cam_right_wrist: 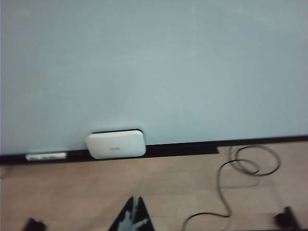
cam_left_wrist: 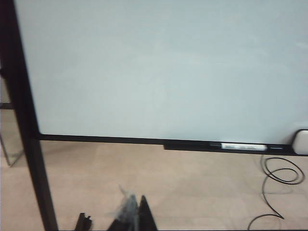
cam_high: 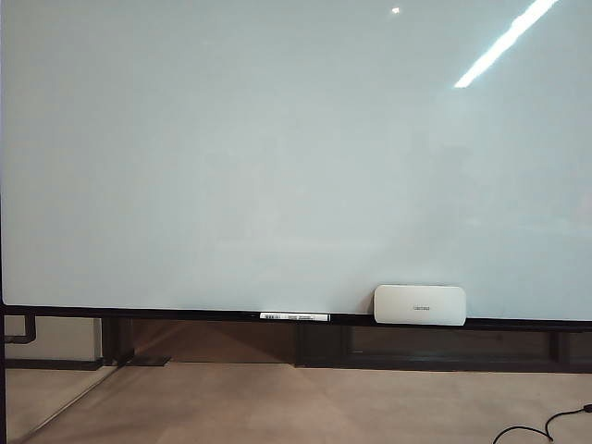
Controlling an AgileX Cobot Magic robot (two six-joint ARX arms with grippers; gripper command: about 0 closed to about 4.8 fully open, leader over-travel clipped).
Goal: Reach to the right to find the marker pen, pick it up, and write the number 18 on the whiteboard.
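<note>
The whiteboard [cam_high: 277,148] fills the exterior view, glossy white with a thin black frame; its surface is blank and the number 18 is not in view. The marker pen [cam_high: 294,317] lies flat on the black ledge, white-barrelled with dark ends, left of a white eraser [cam_high: 419,304]. Both wrist views also show the marker pen [cam_left_wrist: 243,146] [cam_right_wrist: 45,156]. My left gripper [cam_left_wrist: 136,198] is shut and empty, low over the floor, far short of the ledge. My right gripper [cam_right_wrist: 135,198] is shut and empty too, back from the eraser [cam_right_wrist: 115,143]. Neither gripper shows in the exterior view.
A black cable [cam_right_wrist: 240,168] loops on the tan floor below the board's right part, also seen as the cable [cam_left_wrist: 279,173]. The board's black upright post [cam_left_wrist: 29,144] stands at its left end. Dark stand rails [cam_high: 370,347] run under the ledge.
</note>
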